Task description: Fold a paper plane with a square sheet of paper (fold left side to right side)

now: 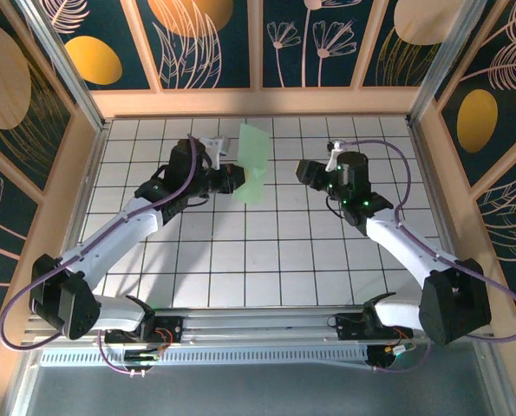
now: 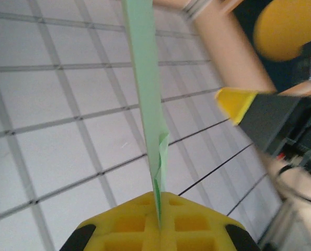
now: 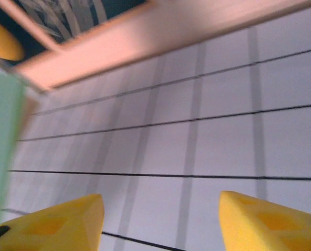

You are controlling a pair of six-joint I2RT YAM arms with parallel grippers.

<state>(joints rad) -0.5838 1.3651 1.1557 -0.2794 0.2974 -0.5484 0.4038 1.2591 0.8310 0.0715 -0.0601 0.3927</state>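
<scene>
- Where the overhead camera looks down, left gripper (image 1: pixel 237 178) pinches the green paper (image 1: pixel 254 160), upright, upper centre; right gripper (image 1: pixel 308 171) sits apart, right of it.
- Left wrist: yellow fingers (image 2: pixel 197 222) pressed together on the paper's edge, bottom centre.
- Right wrist: jaws spread along the bottom; paper blurred at left edge.

The overhead view is bright and evenly lit from above. The white bench (image 1: pixel 275 260) shows no harsh glare, and the left arm (image 1: pixel 127 230) throws a soft grey shadow toward 6 o'clock. Focus there is crisp. The left wrist view keeps the green paper (image 2: pixel 145 78) fairly sharp, while everything toward 3 o'clock smears. The right wrist view is motion-blurred throughout. Tile lines streak, the paper at 9 o'clock is a pale haze, and the yellow fingers (image 3: pixel 56 222) of the right end effector (image 3: pixel 160 219) look soft-edged.
</scene>
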